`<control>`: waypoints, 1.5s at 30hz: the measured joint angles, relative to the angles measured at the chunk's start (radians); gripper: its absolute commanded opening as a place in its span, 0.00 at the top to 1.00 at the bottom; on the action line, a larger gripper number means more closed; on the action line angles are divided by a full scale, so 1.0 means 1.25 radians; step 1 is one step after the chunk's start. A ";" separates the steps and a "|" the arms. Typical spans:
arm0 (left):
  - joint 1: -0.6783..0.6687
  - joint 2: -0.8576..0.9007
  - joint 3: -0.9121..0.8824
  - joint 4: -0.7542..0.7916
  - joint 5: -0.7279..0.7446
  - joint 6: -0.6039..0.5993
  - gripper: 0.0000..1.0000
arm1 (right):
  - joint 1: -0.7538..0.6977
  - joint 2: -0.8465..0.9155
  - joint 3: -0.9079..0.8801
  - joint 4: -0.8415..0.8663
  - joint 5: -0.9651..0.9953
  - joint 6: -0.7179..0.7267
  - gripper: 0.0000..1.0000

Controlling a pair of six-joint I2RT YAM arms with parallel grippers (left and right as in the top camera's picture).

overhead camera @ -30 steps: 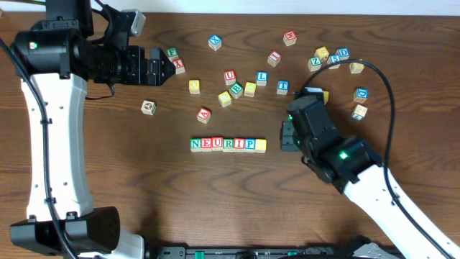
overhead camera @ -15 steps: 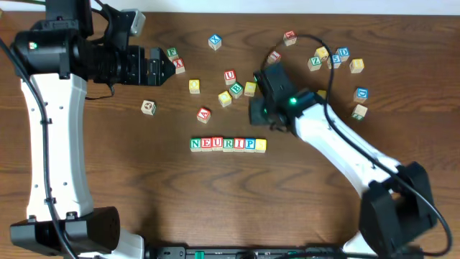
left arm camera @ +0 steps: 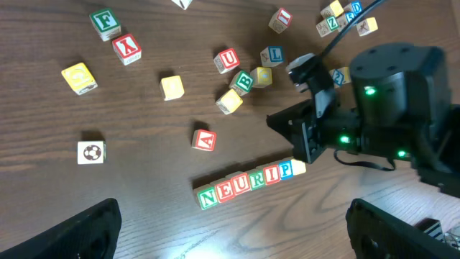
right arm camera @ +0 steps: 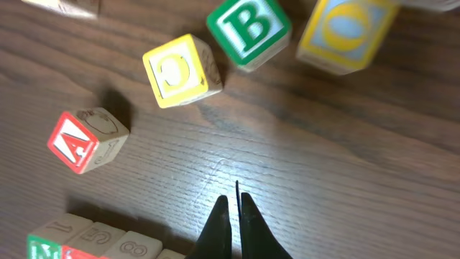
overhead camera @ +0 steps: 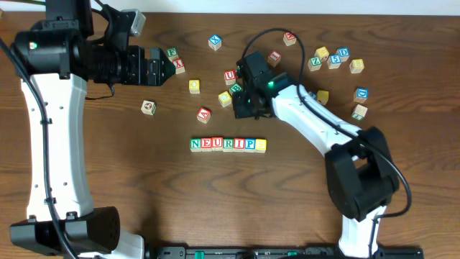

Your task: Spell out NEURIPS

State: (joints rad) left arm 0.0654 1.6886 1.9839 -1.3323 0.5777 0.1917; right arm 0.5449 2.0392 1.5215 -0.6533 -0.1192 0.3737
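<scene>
Table: dark brown wooden table [overhead camera: 129,180], seen from above.
Left gripper: black left gripper [overhead camera: 165,68] at the table's far left. Its fingers are spread wide apart and hold nothing. It sits just beside a red Y wooden cube [overhead camera: 178,65].
Right gripper: black right gripper [right arm camera: 231,207], fingers pressed together on nothing. It is over bare wood between the loose cubes and the word.
Word: row of 7 small wooden letter cubes [overhead camera: 228,144], touching side by side near the table's middle. They read N, E, U, R, I, P, then a yellow face.
Loose cubes: red A wooden cube [right arm camera: 80,140], yellow-faced wooden cube [right arm camera: 180,70] and green B wooden cube [right arm camera: 248,25], all apart from the row.
</scene>
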 measured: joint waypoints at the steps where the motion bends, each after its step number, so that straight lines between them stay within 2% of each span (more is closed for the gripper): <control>1: 0.000 0.000 0.000 0.000 0.000 0.000 0.02 | 0.002 0.004 0.000 0.004 -0.002 -0.002 0.99; 7: 0.000 0.000 0.000 0.000 0.000 0.000 0.02 | 0.011 0.008 0.002 0.042 -0.014 -0.012 0.99; 26: 0.000 0.000 0.000 0.000 0.000 0.000 0.02 | 0.045 0.009 0.018 0.048 -0.034 -0.020 0.99; 36: 0.000 0.000 0.000 0.000 0.000 0.000 0.02 | 0.101 0.081 0.022 0.082 -0.037 -0.016 0.99; 45: 0.000 0.000 0.000 0.000 0.000 0.000 0.02 | 0.106 0.086 0.023 0.076 -0.037 -0.009 0.99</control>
State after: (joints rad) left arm 0.0654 1.6886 1.9839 -1.3323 0.5777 0.1917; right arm 0.6777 2.1464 1.5505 -0.5579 -0.1654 0.3630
